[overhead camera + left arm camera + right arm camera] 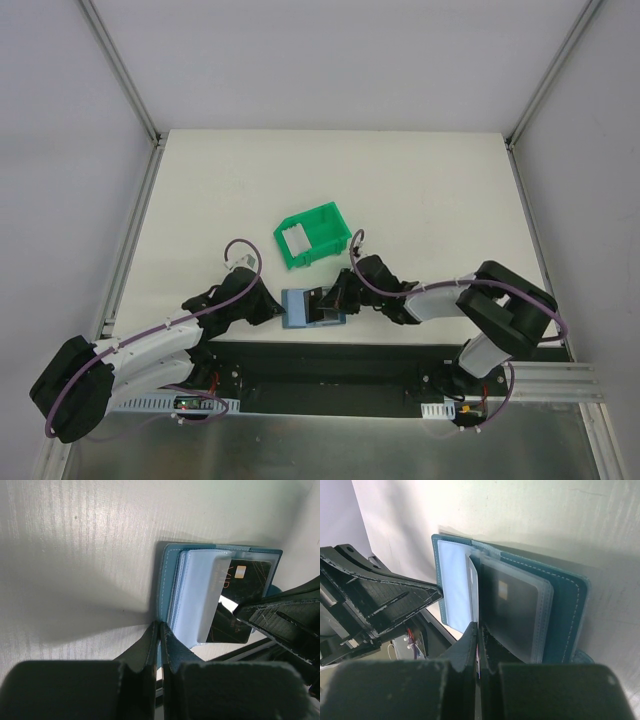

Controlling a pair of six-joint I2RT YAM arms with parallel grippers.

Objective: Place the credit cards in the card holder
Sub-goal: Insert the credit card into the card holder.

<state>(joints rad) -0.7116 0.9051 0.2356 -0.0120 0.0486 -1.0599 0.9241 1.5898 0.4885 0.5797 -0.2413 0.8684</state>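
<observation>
Fingers of the left gripper (159,628) clamp the holder (165,580) by its cover edge, pinning it open on the worktop (75,555). Those of the right gripper (477,628) pinch a dark card (252,577), likely sliding it into a pocket.

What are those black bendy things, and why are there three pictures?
They are robot arms, a left arm and a right arm, bolted to a white table. One picture looks down from above. The other two come from small cameras on each wrist, so you see the pinching fingers close up. On the table are a green bin and an open blue card holder. The left gripper pinches the holder's edge, and the right gripper seems to pinch a dark card. A dark card shows behind the clear plastic.
</observation>
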